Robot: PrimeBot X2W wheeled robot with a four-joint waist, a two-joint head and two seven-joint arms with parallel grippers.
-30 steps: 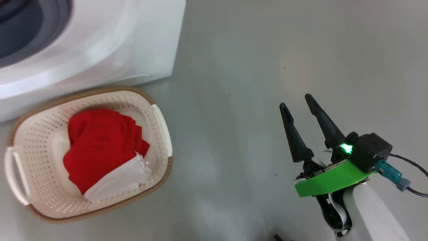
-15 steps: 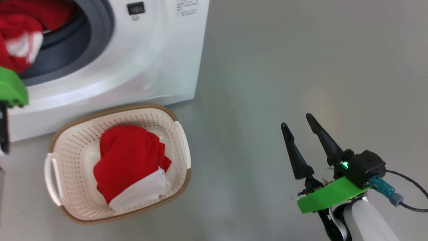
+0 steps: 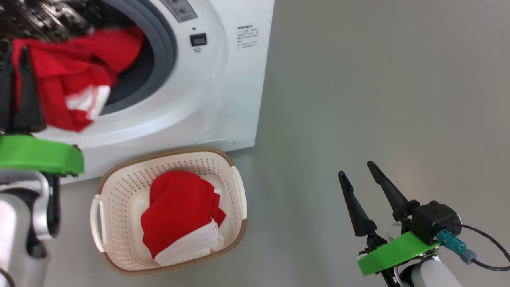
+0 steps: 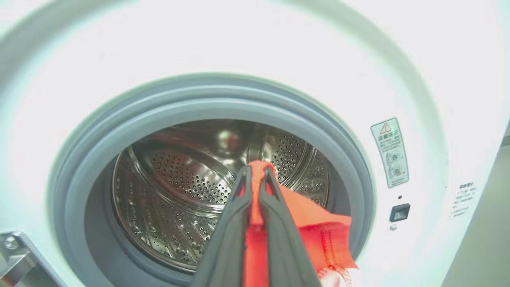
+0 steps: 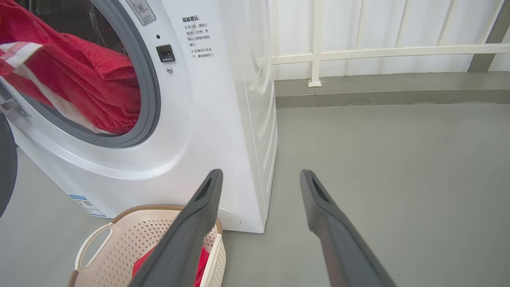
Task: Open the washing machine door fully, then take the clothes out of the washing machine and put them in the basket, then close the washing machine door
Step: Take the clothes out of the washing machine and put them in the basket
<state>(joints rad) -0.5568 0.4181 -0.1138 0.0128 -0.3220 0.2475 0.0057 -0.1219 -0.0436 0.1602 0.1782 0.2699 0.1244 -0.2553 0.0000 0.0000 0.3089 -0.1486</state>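
The white washing machine (image 3: 223, 91) stands at the upper left with its drum mouth uncovered. My left gripper (image 4: 256, 169) is shut on red clothes (image 4: 310, 223) in front of the steel drum (image 4: 179, 187). In the head view the left gripper's dark fingers (image 3: 24, 91) hold that red and white garment (image 3: 75, 79), which hangs out over the grey ring. A dark curved edge (image 5: 4, 167) at the left border looks like the open door's rim. The cream basket (image 3: 119, 191) on the floor below holds another red garment (image 3: 179, 207). My right gripper (image 3: 355, 168) is open and empty over bare floor.
Grey floor (image 3: 378, 79) spreads to the right of the machine. A white railing (image 5: 358, 52) on a low kerb runs behind it. A cable (image 3: 486, 243) trails from my right wrist.
The head camera has swung toward the machine, so the whole picture slid down and right. My left gripper with the red garment came into view at the drum mouth. The right gripper stays open.
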